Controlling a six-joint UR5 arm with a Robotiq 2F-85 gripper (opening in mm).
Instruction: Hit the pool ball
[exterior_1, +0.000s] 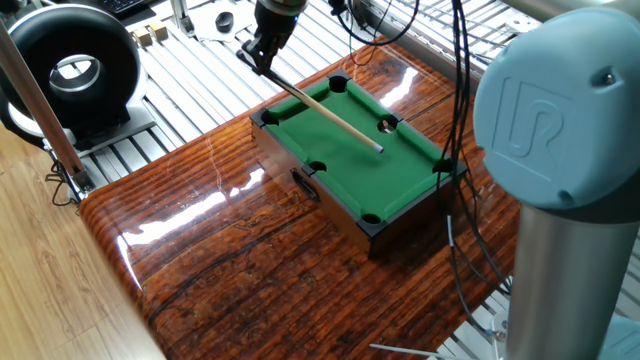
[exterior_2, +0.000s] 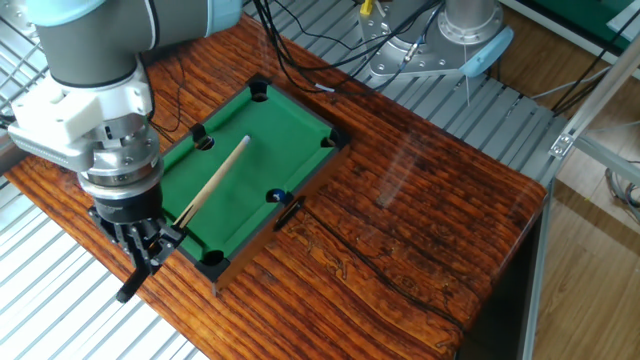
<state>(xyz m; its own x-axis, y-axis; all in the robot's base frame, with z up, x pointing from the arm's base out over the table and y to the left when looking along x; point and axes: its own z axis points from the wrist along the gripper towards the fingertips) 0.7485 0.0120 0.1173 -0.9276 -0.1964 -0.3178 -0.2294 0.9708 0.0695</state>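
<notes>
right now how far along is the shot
Done: the hand is shut on the cue, which lies over the green felt. In hand: lining up, with the cue tip well short of the ball by a side pocket. Left: the hit itself.

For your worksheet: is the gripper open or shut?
Shut: the gripper clamps the cue butt, holding it over the green felt.
</notes>
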